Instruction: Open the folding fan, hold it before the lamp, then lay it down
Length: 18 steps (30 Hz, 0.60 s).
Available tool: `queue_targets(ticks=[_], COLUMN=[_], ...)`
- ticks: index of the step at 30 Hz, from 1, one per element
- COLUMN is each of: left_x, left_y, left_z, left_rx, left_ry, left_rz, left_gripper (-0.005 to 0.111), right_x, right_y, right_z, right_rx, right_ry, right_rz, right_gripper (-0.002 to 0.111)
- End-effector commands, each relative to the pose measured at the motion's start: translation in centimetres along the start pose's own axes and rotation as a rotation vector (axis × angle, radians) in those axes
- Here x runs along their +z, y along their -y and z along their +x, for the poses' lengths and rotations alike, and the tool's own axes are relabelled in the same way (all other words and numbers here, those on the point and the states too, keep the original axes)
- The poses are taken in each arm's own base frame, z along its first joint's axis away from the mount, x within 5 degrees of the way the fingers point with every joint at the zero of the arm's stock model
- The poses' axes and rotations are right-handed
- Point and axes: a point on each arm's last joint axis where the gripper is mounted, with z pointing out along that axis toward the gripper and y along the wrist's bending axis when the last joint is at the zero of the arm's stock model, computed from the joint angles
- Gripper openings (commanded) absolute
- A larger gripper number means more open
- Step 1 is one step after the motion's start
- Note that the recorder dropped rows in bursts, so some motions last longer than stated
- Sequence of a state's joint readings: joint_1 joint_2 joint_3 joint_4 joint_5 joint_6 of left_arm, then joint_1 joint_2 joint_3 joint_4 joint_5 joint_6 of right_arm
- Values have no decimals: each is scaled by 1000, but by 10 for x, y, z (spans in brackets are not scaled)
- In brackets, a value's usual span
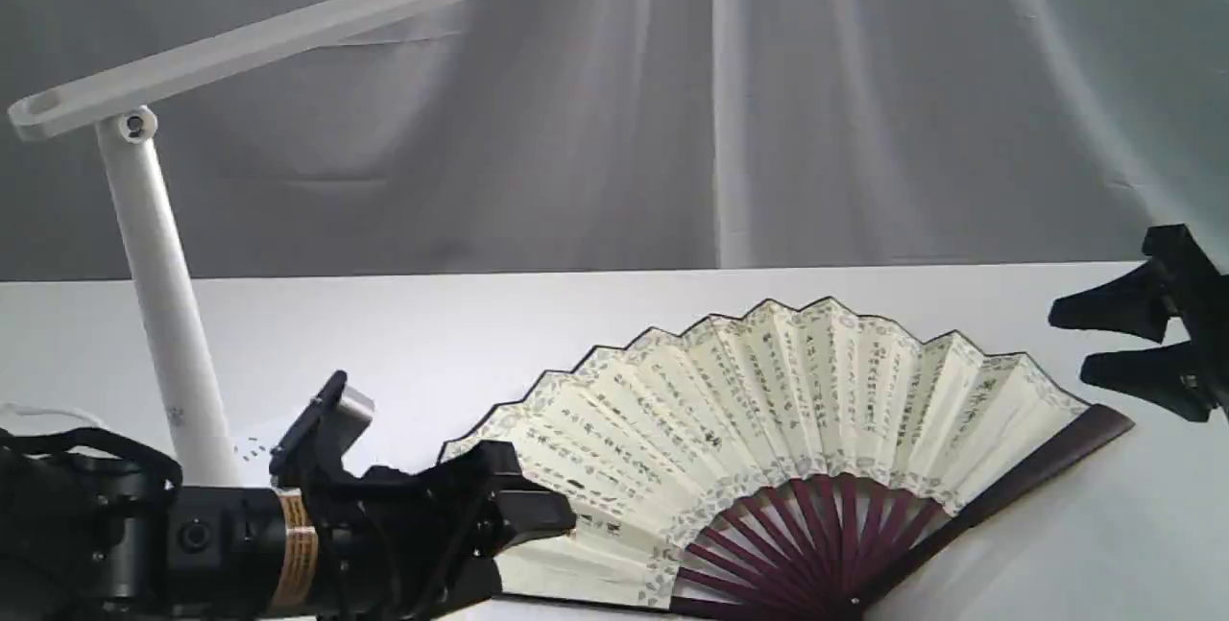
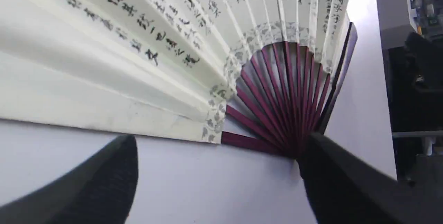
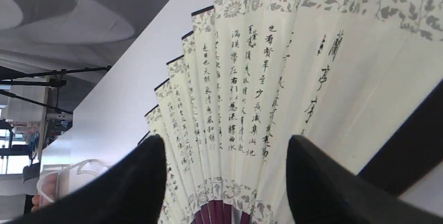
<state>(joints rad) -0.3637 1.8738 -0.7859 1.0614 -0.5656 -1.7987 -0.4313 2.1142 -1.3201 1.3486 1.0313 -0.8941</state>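
Observation:
The folding fan (image 1: 787, 410) lies spread wide on the white table (image 1: 480, 333), calligraphy up, maroon ribs meeting at the front edge. The lamp (image 1: 154, 256) stands at the left, its long bar head (image 1: 269, 35) slanting up over the table. My left gripper (image 1: 528, 544) is low by the fan's left end; in the left wrist view the left gripper (image 2: 218, 144) is open, with the fan (image 2: 173, 44) just beyond its tips. My right gripper (image 1: 1071, 345) hovers open above the fan's right guard, and the right gripper (image 3: 225, 141) looks down on the fan (image 3: 259, 78).
A grey curtain (image 1: 768, 103) hangs behind the table's far edge. The lamp's white cord (image 1: 38, 410) trails at the far left. The lamp's base is hidden behind my left arm.

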Motion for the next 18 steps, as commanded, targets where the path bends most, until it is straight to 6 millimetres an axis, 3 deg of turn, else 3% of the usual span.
queue_targets(ticks=[1,5,11,18], left_x=[-12,-22,-40,-63], left_y=[12,22,37,54], left_z=[-4,-4,-2,-1], left_rx=[44,91,223,361], left_ry=[22,13,-26,-17], left_rz=[14,25,34,38], left_gripper=[66,58,32,8], right_x=[-2,-2,-2,10], right_y=[-7,-8,-7,-33], right_z=[1,2,8,18], right_rx=[-25,-29,-69,-177], right_ry=[-15,-30,-91,-167], right_rz=[-23,-31,-4,19], right_gripper=[52,51,48,46])
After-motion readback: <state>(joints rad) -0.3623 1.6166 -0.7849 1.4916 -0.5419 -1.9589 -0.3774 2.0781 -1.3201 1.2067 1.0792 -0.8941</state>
